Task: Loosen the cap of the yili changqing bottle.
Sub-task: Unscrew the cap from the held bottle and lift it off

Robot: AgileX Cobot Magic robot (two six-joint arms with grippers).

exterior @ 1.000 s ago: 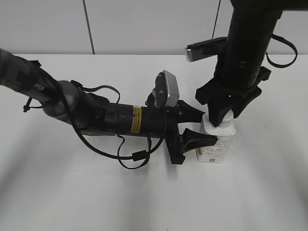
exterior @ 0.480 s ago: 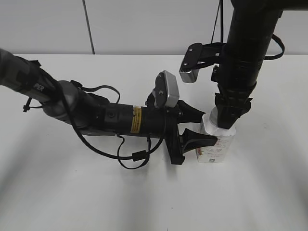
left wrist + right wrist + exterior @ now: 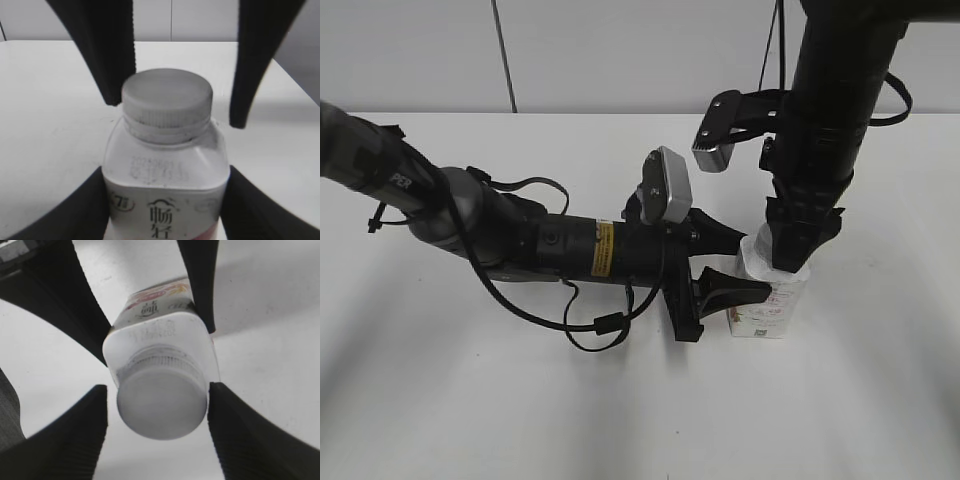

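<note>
The yili changqing bottle (image 3: 770, 310) stands upright on the white table, white with a red-pink label. My left gripper (image 3: 740, 266) reaches in from the left and is shut on the bottle's body; in the left wrist view its fingers (image 3: 165, 175) press both sides of the bottle (image 3: 165, 205). The cap (image 3: 167, 97) sits on the neck. My right gripper (image 3: 790, 250) comes straight down over it and hides it in the exterior view. In the right wrist view its fingers (image 3: 159, 389) flank the cap (image 3: 162, 402): a small gap on the left, almost touching on the right.
The white table (image 3: 470, 400) stretches to the left and front. The left arm with its cables (image 3: 520, 245) lies low across the table's middle. A pale wall (image 3: 620, 50) stands behind.
The right wrist has turned about its vertical axis above the cap, swinging its camera round to the left side. The bottle and the left gripper have stayed put.
</note>
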